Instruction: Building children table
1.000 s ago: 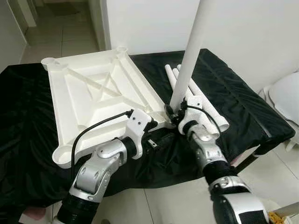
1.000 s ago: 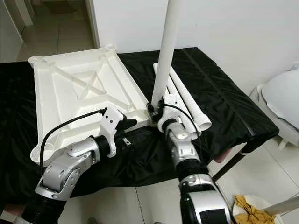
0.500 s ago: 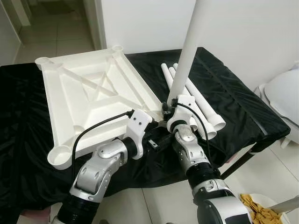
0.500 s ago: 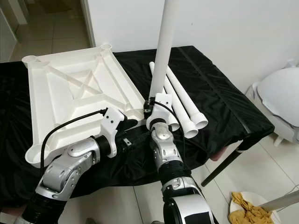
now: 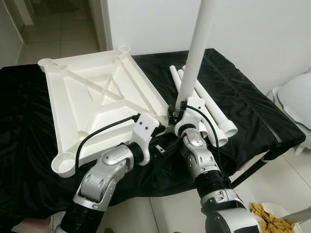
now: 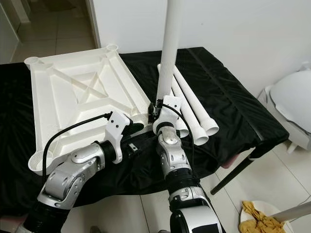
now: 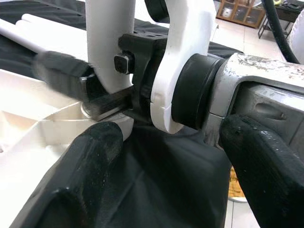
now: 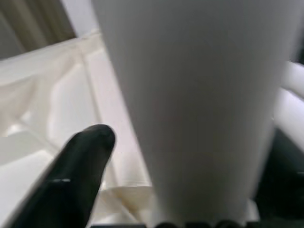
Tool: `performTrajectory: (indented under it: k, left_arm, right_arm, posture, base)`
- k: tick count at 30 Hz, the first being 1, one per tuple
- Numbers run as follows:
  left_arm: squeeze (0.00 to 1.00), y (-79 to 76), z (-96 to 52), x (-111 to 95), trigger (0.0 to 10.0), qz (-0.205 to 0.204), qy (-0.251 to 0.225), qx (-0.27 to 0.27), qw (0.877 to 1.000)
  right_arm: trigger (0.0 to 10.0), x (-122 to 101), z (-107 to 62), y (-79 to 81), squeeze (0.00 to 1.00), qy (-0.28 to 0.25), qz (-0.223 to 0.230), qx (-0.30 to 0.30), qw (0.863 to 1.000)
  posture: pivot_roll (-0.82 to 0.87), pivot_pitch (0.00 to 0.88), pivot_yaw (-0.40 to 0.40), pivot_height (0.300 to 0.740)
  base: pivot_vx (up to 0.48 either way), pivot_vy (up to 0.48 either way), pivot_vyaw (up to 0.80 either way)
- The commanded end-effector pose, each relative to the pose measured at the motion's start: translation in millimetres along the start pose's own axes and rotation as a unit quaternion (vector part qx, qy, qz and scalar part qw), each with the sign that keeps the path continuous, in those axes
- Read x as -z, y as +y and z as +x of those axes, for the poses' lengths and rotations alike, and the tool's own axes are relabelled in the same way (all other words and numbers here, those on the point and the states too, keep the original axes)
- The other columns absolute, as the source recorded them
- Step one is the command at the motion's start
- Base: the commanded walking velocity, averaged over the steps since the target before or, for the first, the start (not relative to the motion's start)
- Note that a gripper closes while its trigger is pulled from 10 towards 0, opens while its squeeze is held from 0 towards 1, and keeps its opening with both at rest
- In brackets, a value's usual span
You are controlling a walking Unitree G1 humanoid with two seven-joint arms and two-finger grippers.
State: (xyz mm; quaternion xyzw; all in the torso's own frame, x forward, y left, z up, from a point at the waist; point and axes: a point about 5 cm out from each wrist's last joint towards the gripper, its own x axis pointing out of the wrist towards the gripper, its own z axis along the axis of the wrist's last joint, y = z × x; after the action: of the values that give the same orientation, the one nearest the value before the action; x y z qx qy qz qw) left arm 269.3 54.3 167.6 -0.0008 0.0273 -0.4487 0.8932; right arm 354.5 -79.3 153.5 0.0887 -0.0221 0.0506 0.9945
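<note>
Black-draped tabletop (image 5: pixel 252 97): it lies under everything ahead of my pincers; the cloth is soft and wrinkled, so I judge parts will slide on it rather than grip.

Table panel (image 5: pixel 92 104): a big white ribbed moulding lying upside down, stretching away from my left pincer, with round sockets at its corners. It looks stiff, hollow and light, smooth plastic. I would steady it by the rim or a rib, near the corner being worked, not by the thin flat middle.

Upright leg (image 5: pixel 197 53): a long white tube standing nearly vertical, its foot at the panel's near right corner socket, just ahead of my right pincer. It looks rigid, light and slick; being so tall it will lever hard on a low grip, so I judge a hold close to the base is best for pressing it down.

Spare legs (image 5: pixel 214 119): more white tubes lying together on the cloth, just beyond and outward of my right pincer.

Right pincer (image 6: pixel 158 108): open around the upright leg's lowest part, fingers either side of the tube.

Left pincer (image 7: pixel 166 142): fingers spread apart and gripping nothing, hovering just beside the corner socket and my right wrist, over the cloth at the panel's edge.
</note>
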Motion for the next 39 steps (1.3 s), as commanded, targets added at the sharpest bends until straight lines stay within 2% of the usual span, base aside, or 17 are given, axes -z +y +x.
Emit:
performTrajectory:
  k: [1, 4, 5, 7, 8, 10, 14, 17, 23, 24, 26, 29, 34, 39]
  left_arm:
    - [0.0, -1.1, 0.5, 7, 10.0, -0.003, 0.017, -0.001, 1.0]
    - [0.0, -1.2, 0.4, 7, 10.0, -0.002, 0.018, -0.001, 1.0]
    - [0.0, -1.3, 0.4, 7, 10.0, -0.002, 0.018, -0.002, 1.0]
    - [0.0, -1.3, 0.4, 7, 10.0, -0.002, 0.018, -0.002, 1.0]
    - [0.0, -1.4, 0.5, 8, 10.0, -0.002, 0.018, -0.001, 1.0]
    - [0.0, -1.4, 0.5, 8, 10.0, -0.002, 0.018, -0.002, 1.0]
    - [0.0, -1.3, 0.3, 8, 10.0, -0.002, 0.018, -0.002, 1.0]
    - [0.0, -0.4, -0.3, 7, 10.0, -0.002, 0.019, -0.003, 1.0]
    - [0.0, -0.4, -2.7, 9, 10.0, -0.002, 0.022, -0.003, 1.0]
    - [0.0, 0.0, -4.0, 10, 10.0, -0.001, 0.025, -0.003, 1.0]
    - [0.0, 0.0, -4.0, 10, 10.0, -0.001, 0.025, -0.003, 1.0]
    - [0.0, 2.2, -7.2, 10, 10.0, 0.001, 0.03, -0.006, 1.0]
    - [0.0, 5.8, -10.8, 9, 10.0, 0.002, 0.031, -0.012, 0.999]
    - [0.0, 6.8, -12.0, 9, 10.0, 0.003, 0.032, -0.015, 0.999]
  right_arm:
    - [10.0, -5, -2.4, 3.7, 1.0, -0.017, 0.018, -0.021, 0.999]
    - [10.0, -6, -3.5, -2.2, 1.0, -0.02, 0.014, -0.035, 0.999]
    - [10.0, -7, -4.1, -6.7, 0.25, -0.02, 0.011, -0.043, 0.999]
    - [10.0, -7, -4.1, -6.7, 0.25, -0.02, 0.011, -0.043, 0.999]
    - [10.0, -9, -4.5, -12.1, 0.0, -0.021, 0.006, -0.056, 0.998]
    - [10.0, -11, -5.8, -23.3, 0.0, -0.02, -0.006, -0.077, 0.997]
    - [10.0, -12, -7.5, -31.0, 0.0, -0.015, -0.021, -0.106, 0.994]
    - [10.0, -11, -11.5, -43.5, 0.0, -0.004, -0.053, -0.166, 0.985]
    - [10.0, -8, -14.4, -55.9, 0.0, 0.012, -0.074, -0.198, 0.977]
    - [10.0, -5, -15.3, -63.3, 0.0, 0.022, -0.086, -0.207, 0.974]
    - [10.0, -5, -15.3, -63.3, 0.0, 0.022, -0.086, -0.207, 0.974]
    - [10.0, 1, -15.7, -76.2, 0.0, 0.04, -0.103, -0.21, 0.971]
    - [10.0, 4, -14.6, -83.3, 0.0, 0.048, -0.11, -0.229, 0.966]
    - [10.0, 1, -11.0, -81.3, 0.0, 0.04, -0.116, -0.246, 0.962]
  posture:
    - [-0.06, 0.007, -0.022, 0.74]
    - [-0.06, 0.008, -0.022, 0.74]
    - [-0.06, 0.008, -0.023, 0.74]
    - [-0.06, 0.008, -0.023, 0.74]
    - [-0.06, 0.009, -0.023, 0.74]
    - [-0.06, 0.011, -0.023, 0.74]
    - [-0.06, 0.014, -0.02, 0.74]
    - [-0.06, 0.019, -0.016, 0.74]
    - [-0.06, 0.028, -0.01, 0.74]
    - [-0.06, 0.035, -0.007, 0.74]
    - [-0.06, 0.035, -0.007, 0.74]
    - [-0.06, 0.045, -0.004, 0.74]
    - [-0.05, 0.053, 0.0, 0.74]
    - [-0.05, 0.056, 0.0, 0.74]
  base:
    - [0.0, 0.0, 0.0]
    - [0.0, 0.0, 0.0]
    - [0.0, 0.0, 0.0]
    - [0.0, 0.0, 0.0]
    - [0.0, 0.0, 0.0]
    - [0.0, 0.0, 0.0]
    - [0.0, 0.0, 0.0]
    - [0.0, 0.0, 0.0]
    - [0.0, 0.0, 0.0]
    - [0.0, 0.0, 0.0]
    - [0.0, 0.0, 0.0]
    - [0.0, 0.0, 0.0]
    - [0.0, 0.0, 0.0]
    - [0.0, 0.0, 0.0]
